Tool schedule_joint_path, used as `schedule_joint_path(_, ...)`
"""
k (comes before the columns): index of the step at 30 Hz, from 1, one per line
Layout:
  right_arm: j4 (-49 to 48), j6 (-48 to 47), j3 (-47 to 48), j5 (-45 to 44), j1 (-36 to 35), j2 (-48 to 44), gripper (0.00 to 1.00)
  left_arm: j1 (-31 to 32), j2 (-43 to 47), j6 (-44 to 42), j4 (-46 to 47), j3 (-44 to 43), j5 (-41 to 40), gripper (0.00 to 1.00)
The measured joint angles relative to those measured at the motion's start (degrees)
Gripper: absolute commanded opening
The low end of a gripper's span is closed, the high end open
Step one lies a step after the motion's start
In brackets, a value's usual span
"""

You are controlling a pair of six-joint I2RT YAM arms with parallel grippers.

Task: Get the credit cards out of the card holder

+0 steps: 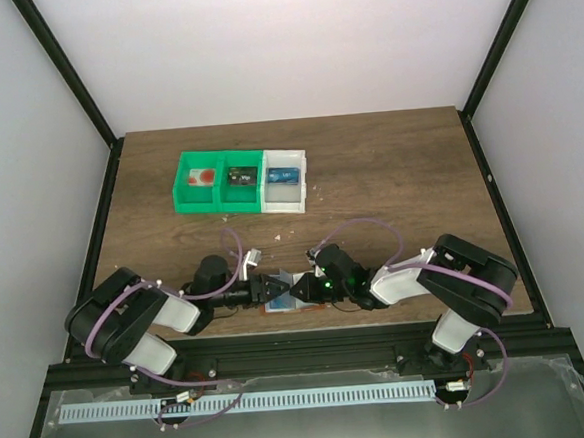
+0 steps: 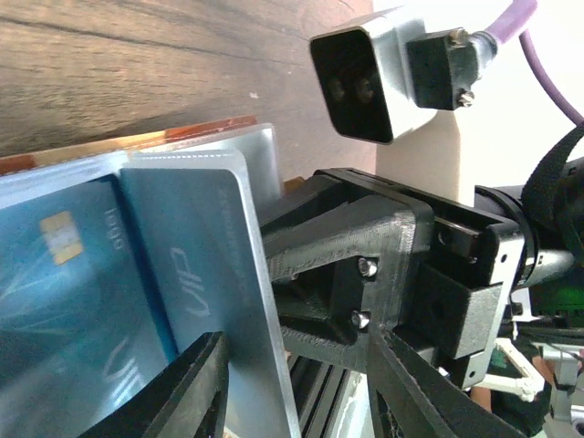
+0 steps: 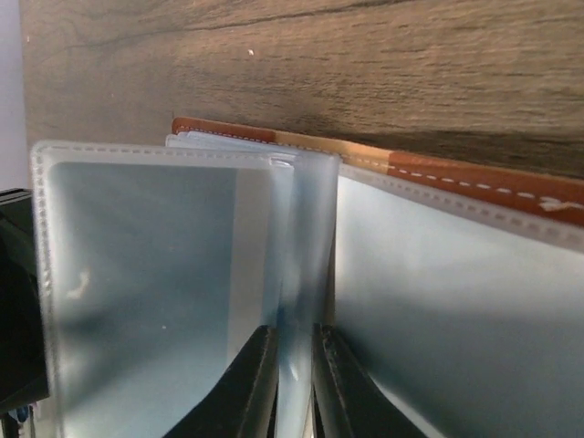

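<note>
card holder lies open on the table. right hand pinches its clear pocket leaf; left hand, fingers apart, straddles a pocketed blue credit card. next, probably: close, slide it out.

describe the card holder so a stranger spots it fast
Follow the wooden table to its near edge, where the left hand and right hand meet. The card holder lies there, orange-brown rimmed with pale lining, unlike the green bin and white bin farther back.
</note>
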State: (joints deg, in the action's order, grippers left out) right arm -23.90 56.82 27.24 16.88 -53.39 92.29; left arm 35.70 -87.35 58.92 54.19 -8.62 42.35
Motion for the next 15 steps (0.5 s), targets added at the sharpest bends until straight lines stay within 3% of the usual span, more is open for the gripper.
schedule_joint_path(15, 10.05, -0.15, -3.04, -6.88, -0.07, -12.24, 0.18, 3.34, 0.63, -0.17, -1.97, -2.97, -0.9, 0.47)
